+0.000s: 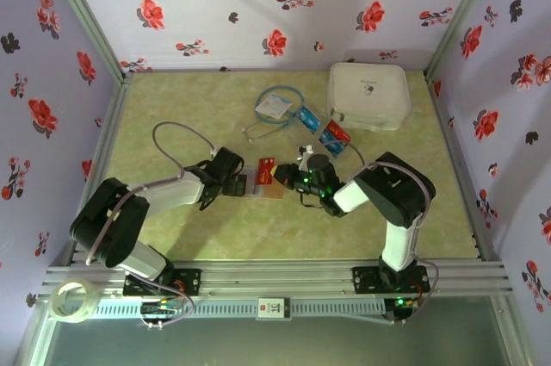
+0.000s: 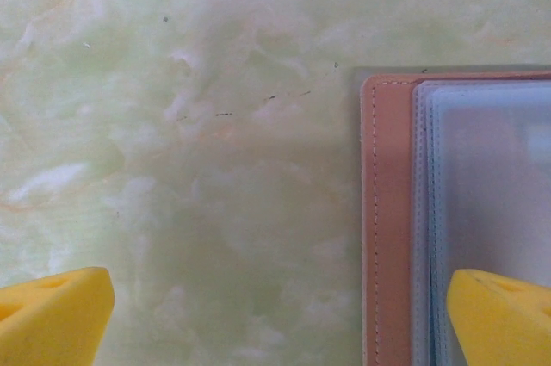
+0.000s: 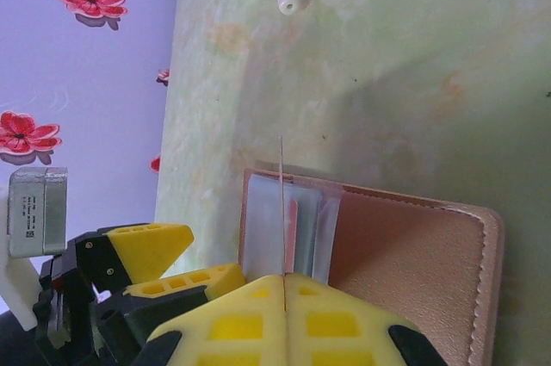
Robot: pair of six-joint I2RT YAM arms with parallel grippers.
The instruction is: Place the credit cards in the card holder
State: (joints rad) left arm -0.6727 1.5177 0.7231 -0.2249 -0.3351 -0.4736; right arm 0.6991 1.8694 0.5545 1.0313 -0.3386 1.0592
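top: high, near edge, wide | L wrist: down, close | R wrist: low, close | shared: card holder point(image 1: 272, 191) point(image 2: 387, 211) point(image 3: 405, 263)

the left arm point(image 1: 129, 220) reaches rightward from its base and stays low, with its wrist turned downward. the left gripper point(image 1: 242, 183) has its yellow fingers point(image 2: 52, 319) spread wide apart. the right arm point(image 1: 392, 194) bends at the elbow and stretches leftward, so the two grippers sit close together, facing each other. the right gripper point(image 1: 288, 178) has its fingers point(image 3: 232, 323) pressed together, pinching a thin credit card point(image 3: 281, 202) edge-on.
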